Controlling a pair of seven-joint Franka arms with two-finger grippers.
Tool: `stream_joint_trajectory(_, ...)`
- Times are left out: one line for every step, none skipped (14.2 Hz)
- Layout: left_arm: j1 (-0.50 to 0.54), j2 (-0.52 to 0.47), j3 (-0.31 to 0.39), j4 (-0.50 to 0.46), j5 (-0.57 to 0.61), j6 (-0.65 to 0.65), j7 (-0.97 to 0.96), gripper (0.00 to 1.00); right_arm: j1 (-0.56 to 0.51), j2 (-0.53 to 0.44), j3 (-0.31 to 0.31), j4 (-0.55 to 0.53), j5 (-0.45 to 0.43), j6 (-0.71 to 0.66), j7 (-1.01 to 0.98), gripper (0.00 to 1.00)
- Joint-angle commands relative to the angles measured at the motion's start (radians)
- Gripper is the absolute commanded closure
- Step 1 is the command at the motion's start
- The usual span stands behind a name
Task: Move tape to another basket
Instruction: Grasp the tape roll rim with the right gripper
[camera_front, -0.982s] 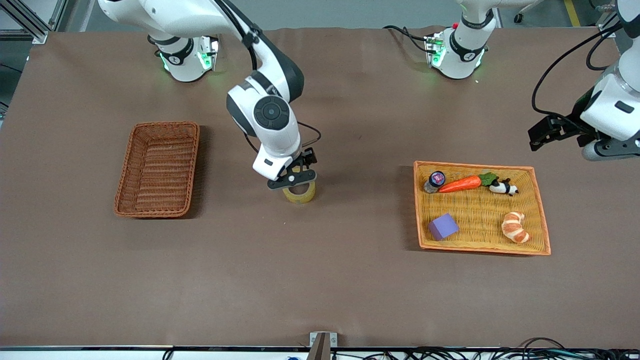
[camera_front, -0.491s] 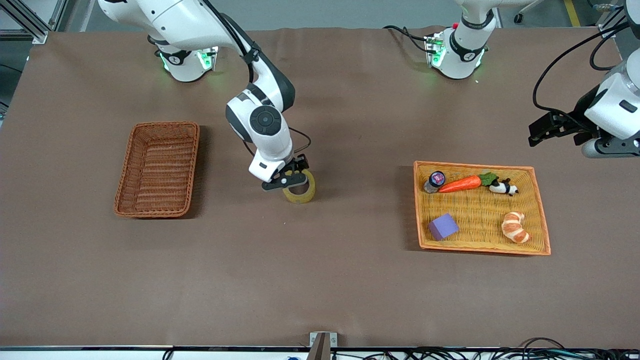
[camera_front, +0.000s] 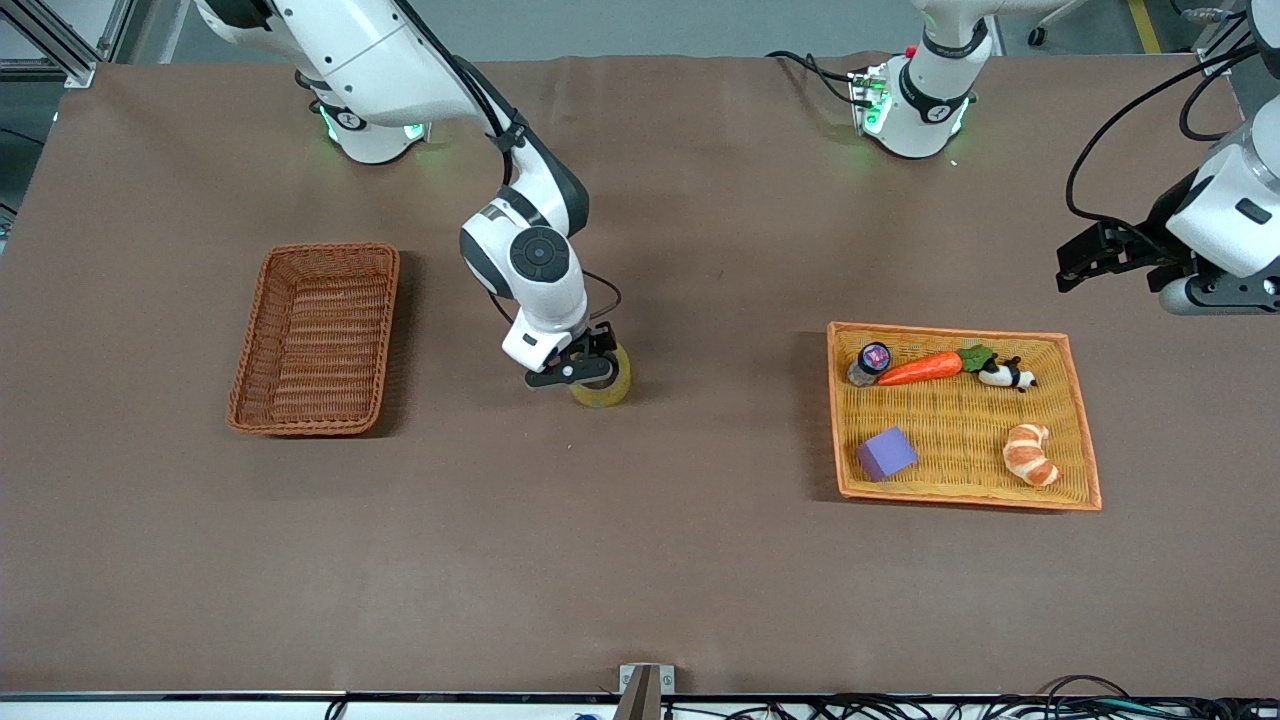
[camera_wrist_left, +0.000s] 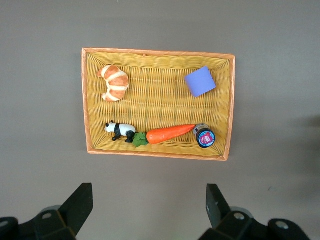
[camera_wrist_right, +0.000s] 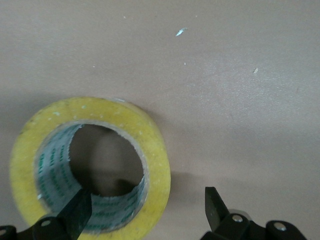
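We've got the right gripper (camera_front: 585, 372) down at the tape (camera_front: 603, 383), jaws spread, one finger (camera_wrist_right: 75, 212) inside the ring and one outside. Tape sits flat on the desk (camera_front: 640, 560), between the basket (camera_front: 316, 338) and yellow tray (camera_front: 1085, 440). Left gripper (camera_wrist_left: 149, 207) hangs over the tray, jaws spread wide.

Robotics lab, staged for manipulation trials.
Two Franka arm bases (camera_front: 372, 125) bolted along one edge of a brown-covered table (camera_front: 640, 560), aluminium framing (camera_front: 55, 40) at one corner, cable bundles (camera_front: 1000, 708) along the facing edge, toy props in a yellow tray (camera_front: 1085, 470).
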Motion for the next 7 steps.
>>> stream_joint_trajectory(0.002,-0.021,-0.008,0.006,-0.003,0.004,0.013,0.00,-0.003,0.025,0.006,0.005,-0.035,0.049,0.060,0.04)
stream_joint_trajectory(-0.003,-0.021,-0.009,0.008,-0.003,0.004,0.005,0.00,-0.003,0.025,0.006,0.006,-0.041,0.049,0.062,0.13)
stream_joint_trajectory(-0.003,-0.021,-0.009,0.008,-0.003,0.004,0.011,0.00,-0.003,0.025,0.006,0.006,-0.042,0.049,0.063,0.33)
stream_joint_trajectory(-0.001,-0.024,-0.008,0.008,-0.003,0.002,0.012,0.00,-0.003,0.025,0.006,0.006,-0.042,0.048,0.063,0.53)
stream_joint_trajectory(-0.001,-0.023,-0.008,0.006,-0.003,-0.002,0.015,0.00,-0.004,0.025,0.006,0.006,-0.042,0.043,0.065,0.68)
stream_joint_trajectory(-0.001,-0.021,-0.008,0.008,-0.003,-0.002,0.016,0.00,-0.007,0.025,0.008,0.011,-0.041,0.037,0.082,0.84)
stream_joint_trajectory(0.000,-0.021,-0.008,0.008,-0.005,-0.002,0.019,0.00,-0.009,0.025,0.008,0.018,-0.041,0.034,0.120,0.95)
